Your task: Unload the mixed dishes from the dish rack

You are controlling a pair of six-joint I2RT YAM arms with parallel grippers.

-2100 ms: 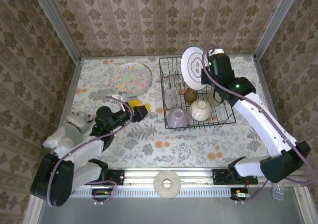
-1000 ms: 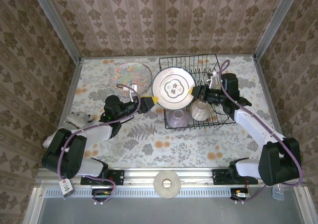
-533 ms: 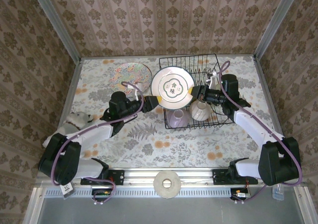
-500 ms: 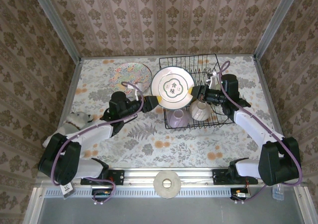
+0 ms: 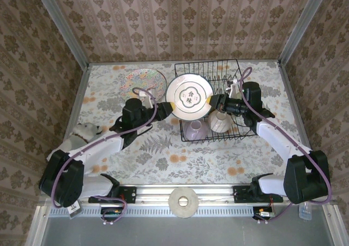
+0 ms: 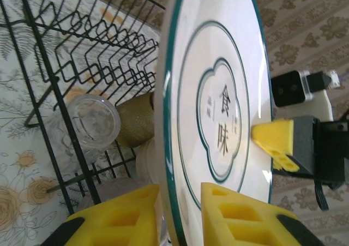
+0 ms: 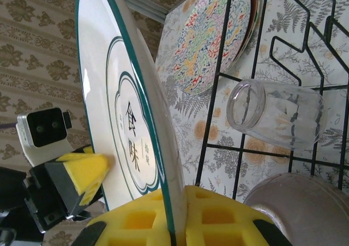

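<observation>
Pinching plate [image 5: 189, 97] with right hand [image 7: 175, 202], straddling it with left hand [image 6: 180, 197], grip unclear; risks drop onto rack [image 5: 240, 71] beneath if released early

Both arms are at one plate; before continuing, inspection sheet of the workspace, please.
Surface: floral-patterned table; multicoloured round plate lying left of the black wire dish rack.
Job's things: white green-ringed round plate held over the rack; lilac bowl, cream bowl, amber cup, clear glass inside.
Clutter: white plush dog at left edge; pale ring-shaped disc on near rail.
Grippers: right gripper shut on the plate's rim; left gripper has fingers either side of the opposite rim, clamp unclear.
Cables: purple cables along both arms.
Surroundings: patterned wallpaper walls.
</observation>
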